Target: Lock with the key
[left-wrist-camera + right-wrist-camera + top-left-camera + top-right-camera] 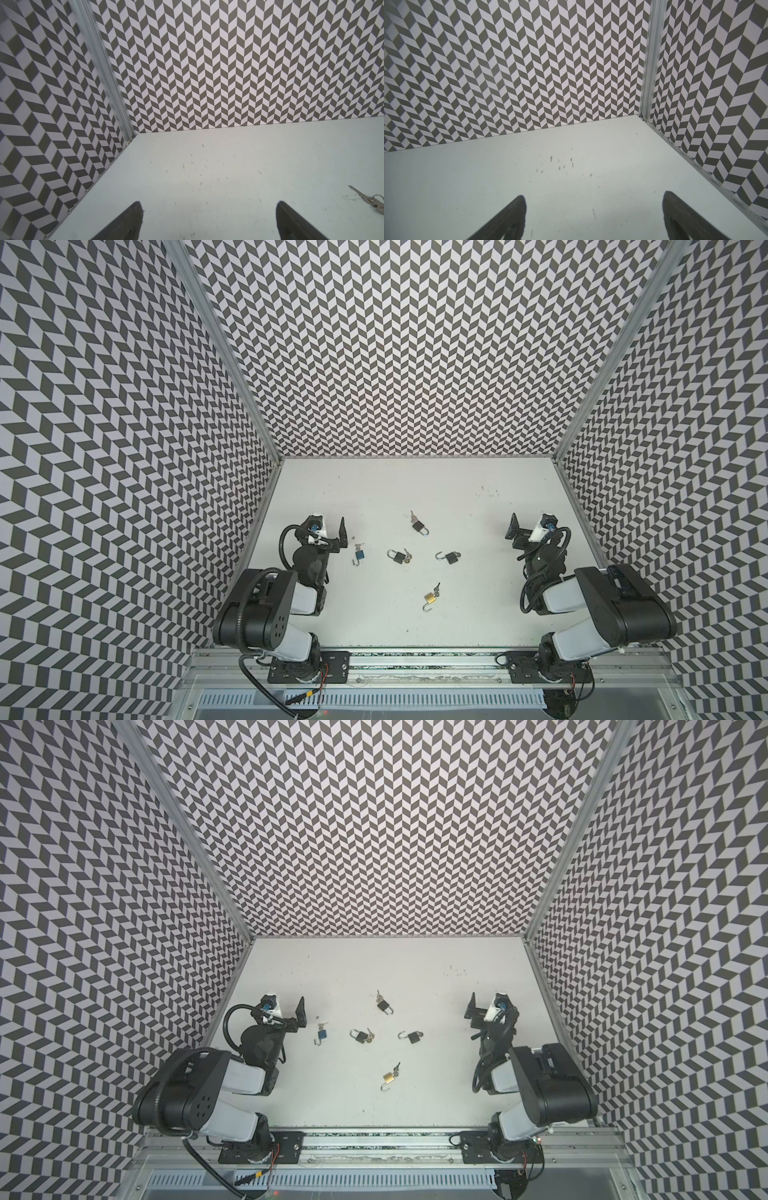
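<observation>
Both arms stand at the edges of the white counter (490, 614), the left fingers (128, 224) and the right fingers (512, 218) spread wide and holding nothing. Between them, in both top views, lie five small padlocks, each with keys at its body. A blue padlock (360, 554) sits just beside the left arm and a black padlock at the far middle (419, 526). A second black padlock (398, 556) lies in the centre, a third black padlock (450, 558) to its right, and a brass padlock (430, 597) nearest the arms' bases. The blue, the brass and the third black one show shackles swung out like hooks. The other two look looped shut, though they are too small to be sure. A ring of silver keys (372, 200) shows at the edge of the left wrist view, probably the far black lock's.

No lock has been taken up, and the likely trouble is plain. The keys are thin and lie flat on a hard surface, so closing fingers could skid over them or flick them away. A light lock may slide or spin when its shackle is pushed home unless the other arm pins it. A spare key on a ring could swing into the way. With the locks lying near one another, a broad reach might also knock a neighbour.
</observation>
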{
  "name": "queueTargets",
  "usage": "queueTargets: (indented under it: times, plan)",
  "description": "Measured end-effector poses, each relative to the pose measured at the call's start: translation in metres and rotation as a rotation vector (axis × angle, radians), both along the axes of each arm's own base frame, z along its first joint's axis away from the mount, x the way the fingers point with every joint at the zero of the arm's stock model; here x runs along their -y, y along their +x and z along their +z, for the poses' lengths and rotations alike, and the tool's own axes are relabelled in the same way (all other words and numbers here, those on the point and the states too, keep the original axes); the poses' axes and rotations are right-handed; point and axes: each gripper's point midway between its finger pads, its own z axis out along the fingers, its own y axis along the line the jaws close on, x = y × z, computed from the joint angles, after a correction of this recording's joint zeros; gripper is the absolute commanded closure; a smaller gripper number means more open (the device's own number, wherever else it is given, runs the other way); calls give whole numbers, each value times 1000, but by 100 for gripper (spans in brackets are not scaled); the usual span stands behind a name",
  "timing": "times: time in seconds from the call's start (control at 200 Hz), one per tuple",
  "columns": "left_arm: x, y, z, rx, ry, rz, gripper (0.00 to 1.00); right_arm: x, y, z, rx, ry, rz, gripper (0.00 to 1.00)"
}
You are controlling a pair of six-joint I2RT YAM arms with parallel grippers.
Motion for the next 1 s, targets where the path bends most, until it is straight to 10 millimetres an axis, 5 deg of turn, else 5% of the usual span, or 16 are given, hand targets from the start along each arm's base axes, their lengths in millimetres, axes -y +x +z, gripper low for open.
queueTargets:
  times: [0.195, 0.375, 0.646, 0.806, 1.001]
  plan:
    - [26, -4, 61, 99, -10, 1, 0, -4, 3, 51, 82, 26, 25, 1]
    - [24, 2, 100, 93, -196, 54, 0, -8, 8, 93, 139, 216, 54, 1]
    - [26, 9, 82, -138, -513, 107, 0, -38, 26, 87, -30, 489, 193, 1]
    - [57, -4, 70, -254, -630, -19, 0, -65, 24, 75, -102, 596, 337, 0]
    - [104, -26, 44, -428, -650, -152, 0, -122, 28, 68, -235, 598, 612, 2]
